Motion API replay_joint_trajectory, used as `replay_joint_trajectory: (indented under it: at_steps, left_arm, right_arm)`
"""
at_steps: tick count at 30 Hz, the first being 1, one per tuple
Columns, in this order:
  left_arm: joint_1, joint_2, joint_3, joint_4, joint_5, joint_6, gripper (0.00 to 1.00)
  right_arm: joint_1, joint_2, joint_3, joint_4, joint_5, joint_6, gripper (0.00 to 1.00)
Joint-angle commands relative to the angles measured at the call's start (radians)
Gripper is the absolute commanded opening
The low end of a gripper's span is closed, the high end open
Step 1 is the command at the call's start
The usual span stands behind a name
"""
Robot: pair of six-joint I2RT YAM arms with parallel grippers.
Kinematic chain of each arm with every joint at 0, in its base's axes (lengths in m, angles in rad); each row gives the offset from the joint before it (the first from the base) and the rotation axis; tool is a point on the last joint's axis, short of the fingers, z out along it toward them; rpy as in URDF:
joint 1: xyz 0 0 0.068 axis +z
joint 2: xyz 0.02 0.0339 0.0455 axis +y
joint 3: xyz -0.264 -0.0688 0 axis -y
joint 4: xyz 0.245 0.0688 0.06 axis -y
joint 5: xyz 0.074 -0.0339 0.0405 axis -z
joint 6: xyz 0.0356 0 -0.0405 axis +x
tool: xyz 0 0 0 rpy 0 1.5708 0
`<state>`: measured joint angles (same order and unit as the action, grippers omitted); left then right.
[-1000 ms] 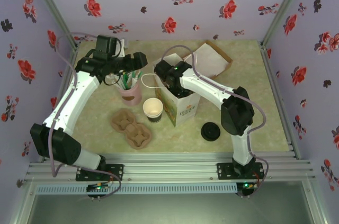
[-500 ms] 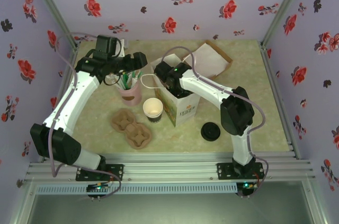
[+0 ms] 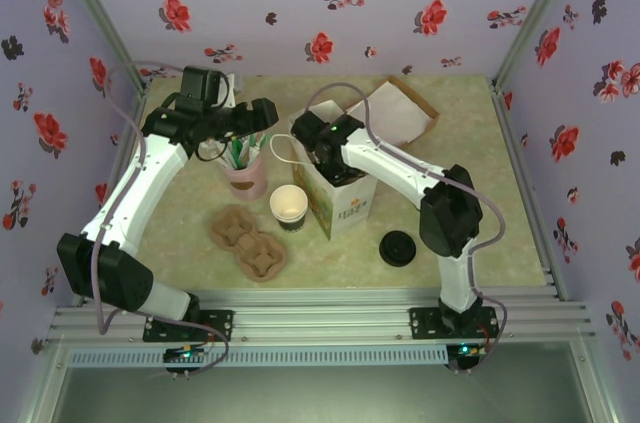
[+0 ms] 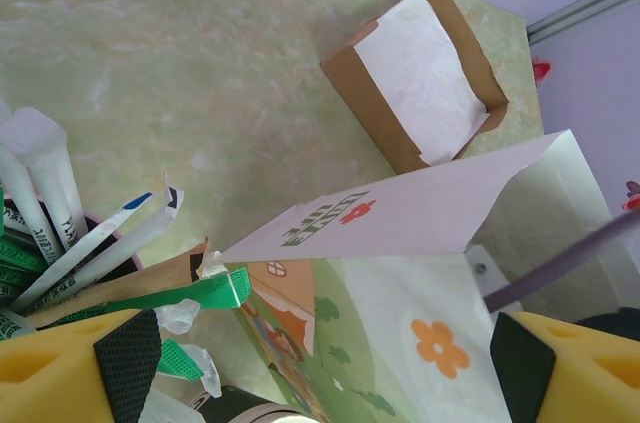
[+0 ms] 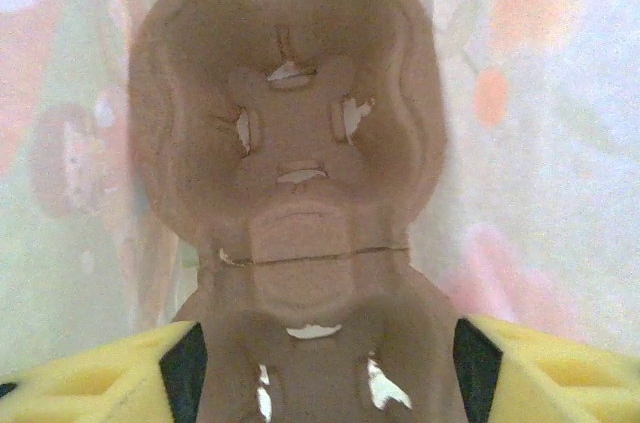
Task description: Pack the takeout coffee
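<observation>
- The right hand [image 5: 320, 375] is down inside the printed paper bag [image 3: 350, 205]. Its yellow foam fingers [image 5: 90, 388] sit either side of a brown pulp cup carrier [image 5: 290, 143] lying in the bag below it.
- The carrier's edges come right up to the black pads — I cannot tell whether they press on it or stand just clear.
- The left hand [image 4: 320, 368] hangs wide open with nothing in it, just above the pink cup [image 3: 245, 177] of green-and-white stirrers [image 4: 35, 168].
- The coffee cup [image 3: 288, 205] stands upright and uncovered on the table [image 3: 480, 203], outside the bag — just beside the bag's wall, to the left of the right hand and nearer the arm bases than the left hand.
- Its black lid [image 3: 398, 248] lies flat on the table to the right of the right hand, off the bag's other side and apart from the cup.
- More pulp carriers [image 3: 250, 241] lie on the table nearer the bases than the left hand, just beside the coffee cup.
- A brown box [image 3: 400, 113] lined with white paper sits beyond the right hand, toward the far wall.
</observation>
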<state>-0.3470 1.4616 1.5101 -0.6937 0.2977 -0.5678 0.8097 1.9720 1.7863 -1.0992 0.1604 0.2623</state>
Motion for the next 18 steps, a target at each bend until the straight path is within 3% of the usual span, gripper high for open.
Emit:
replay_joint_trajectory:
  at_steps: [1,18]
  left_arm:
    - [-0.002,-0.037,0.033,-0.018,-0.005,0.018,0.89]
    - [-0.008,-0.14,0.047,-0.002,-0.005,0.016,0.96]
  right_arm:
    - [0.002,-0.065,0.052,-0.036,0.003,0.008,0.73]
    - [0.002,-0.203,0.085,0.0,-0.008,0.032,0.97]
